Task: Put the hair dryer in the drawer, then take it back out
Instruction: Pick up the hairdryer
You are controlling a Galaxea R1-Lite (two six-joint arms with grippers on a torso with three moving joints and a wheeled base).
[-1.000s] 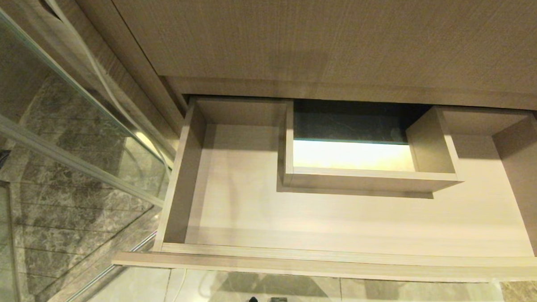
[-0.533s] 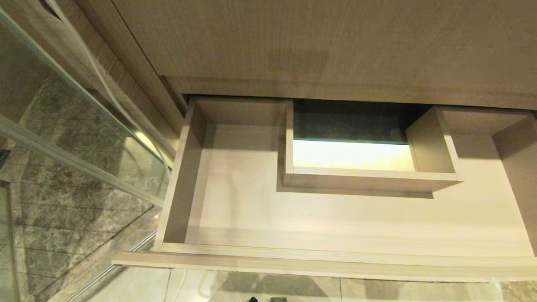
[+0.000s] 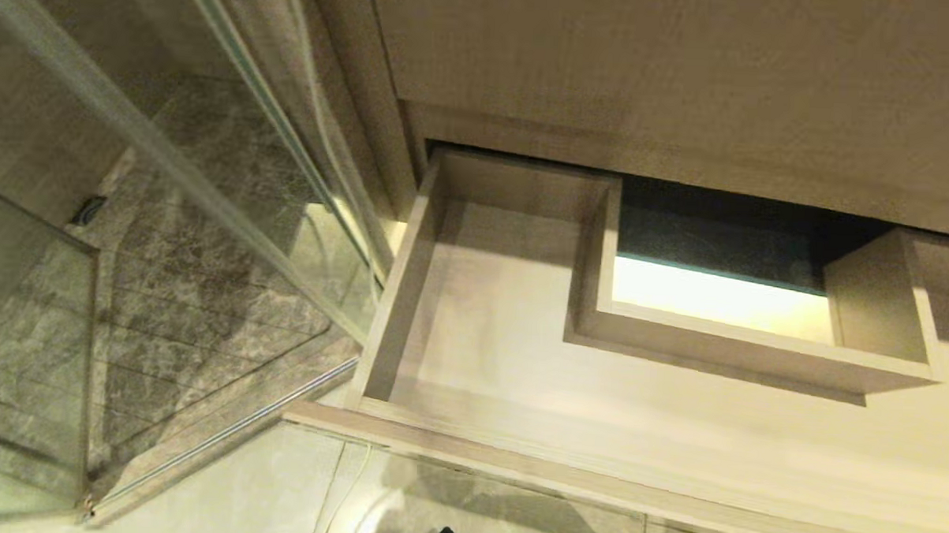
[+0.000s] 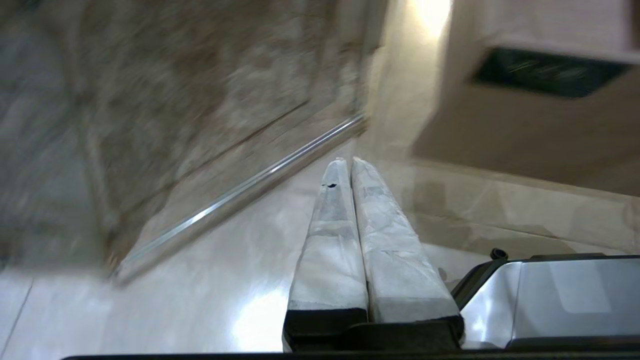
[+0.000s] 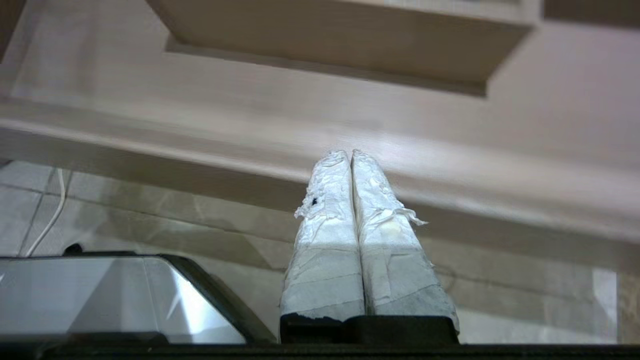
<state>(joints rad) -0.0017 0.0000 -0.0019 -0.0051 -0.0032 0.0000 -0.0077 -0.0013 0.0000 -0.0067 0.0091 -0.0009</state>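
The drawer (image 3: 410, 296) stands pulled out below the wood-grain cabinet front, its pale floor bare around the central rectangular cutout (image 3: 718, 299). The hair dryer is out of view. My left gripper (image 4: 348, 161) is shut with nothing between its taped fingers, hanging low over the glossy floor beside the drawer's front corner. My right gripper (image 5: 350, 152) is also shut and empty, pointing at the drawer's front edge (image 5: 200, 165) from below. Neither arm shows in the head view.
A glass shower partition (image 3: 208, 210) with a metal floor rail (image 4: 240, 192) stands left of the drawer, grey marble behind it. A thin white cord (image 5: 47, 220) lies on the pale tiles. My base's shiny cover (image 4: 565, 295) sits under the arms.
The whole head view has swung: the drawer now sits further right and tilted, with more of the glass partition showing. Nothing in the scene itself has moved.
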